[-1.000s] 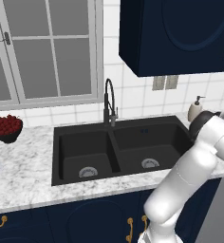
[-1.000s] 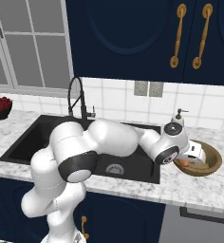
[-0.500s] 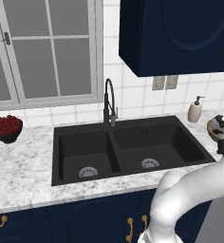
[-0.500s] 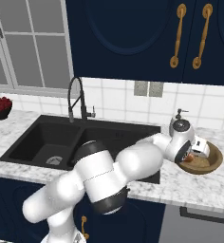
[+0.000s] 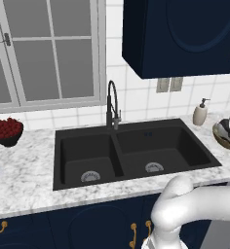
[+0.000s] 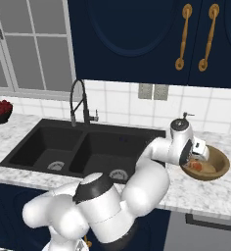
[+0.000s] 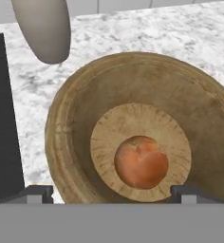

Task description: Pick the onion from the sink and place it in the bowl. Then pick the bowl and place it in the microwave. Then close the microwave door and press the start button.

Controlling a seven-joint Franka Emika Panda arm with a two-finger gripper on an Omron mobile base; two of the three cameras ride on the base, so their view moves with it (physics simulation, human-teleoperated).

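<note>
A white and grey marble counter (image 5: 29,165) runs under a paned window (image 5: 48,48) and navy wall cupboards (image 6: 137,34) with brass handles, with white tiles behind. Set into the counter is the black double sink (image 5: 131,151) with its arched faucet (image 5: 112,104). A small dark bowl of red berries (image 5: 6,132) sits far left; a soap dispenser (image 5: 200,113) stands right of the sink.

The white arm bends low across the front of the sink and reaches right, its hand tipped down over the wooden bowl (image 6: 219,166) on the counter right of the sink. The gripper (image 7: 111,192) hangs just above the bowl with its fingers spread wide, holding nothing. The onion (image 7: 141,162) lies on the bowl's flat bottom, between the fingertips' line and free of them.

No writing is legible.
</note>
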